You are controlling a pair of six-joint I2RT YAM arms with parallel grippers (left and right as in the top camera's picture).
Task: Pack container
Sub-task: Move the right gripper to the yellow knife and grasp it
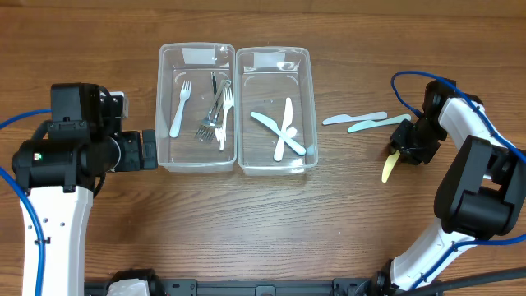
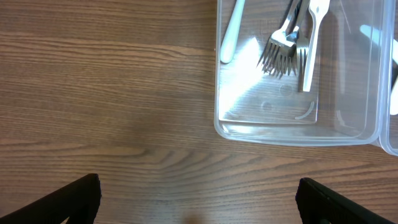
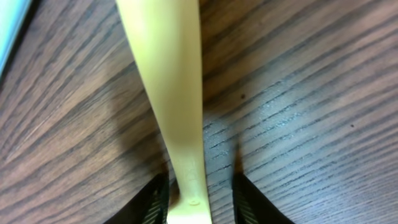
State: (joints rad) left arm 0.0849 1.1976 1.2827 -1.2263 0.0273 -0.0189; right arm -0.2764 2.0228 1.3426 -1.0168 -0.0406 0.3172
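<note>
Two clear containers stand side by side: the left one (image 1: 164,107) holds forks (image 1: 215,111), the right one (image 1: 312,99) holds pale knives (image 1: 283,131). A yellow plastic utensil (image 1: 389,168) lies on the table at the right. My right gripper (image 1: 403,152) is down over its handle. In the right wrist view the yellow handle (image 3: 168,74) runs between the fingers of the right gripper (image 3: 200,199). One finger is against it and a narrow gap shows at the other, so the gripper is only partly open. My left gripper (image 1: 152,150) stands wide open and empty beside the left container (image 2: 292,134).
Two loose pale knives (image 1: 353,118) (image 1: 374,123) lie on the wood between the right container and my right arm. A pale blue edge (image 3: 9,25) shows at the top left of the right wrist view. Blue cables trail from both arms.
</note>
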